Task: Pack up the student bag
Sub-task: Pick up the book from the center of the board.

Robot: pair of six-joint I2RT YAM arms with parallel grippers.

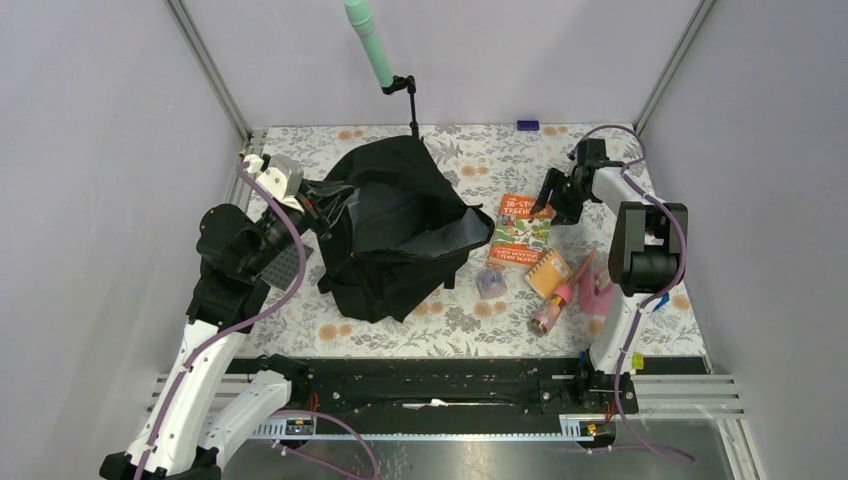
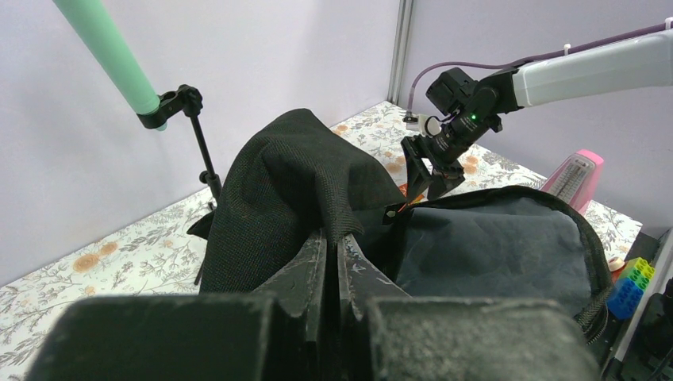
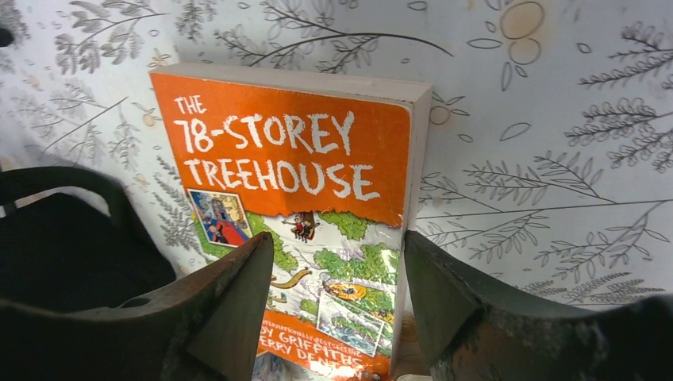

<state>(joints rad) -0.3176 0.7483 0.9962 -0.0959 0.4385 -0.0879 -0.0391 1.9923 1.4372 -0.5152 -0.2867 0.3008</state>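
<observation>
Currently holding the student bag open, left of worktop centre, left gripper jaws pinched on its fabric. Over the orange book, right gripper jaws wide; next, likely lowering and closing.

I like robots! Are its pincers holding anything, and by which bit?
The left pincer is shut on the bag, pinching a fold of black fabric beside the opening. The right pincer is open over the book and holds nothing.
</observation>
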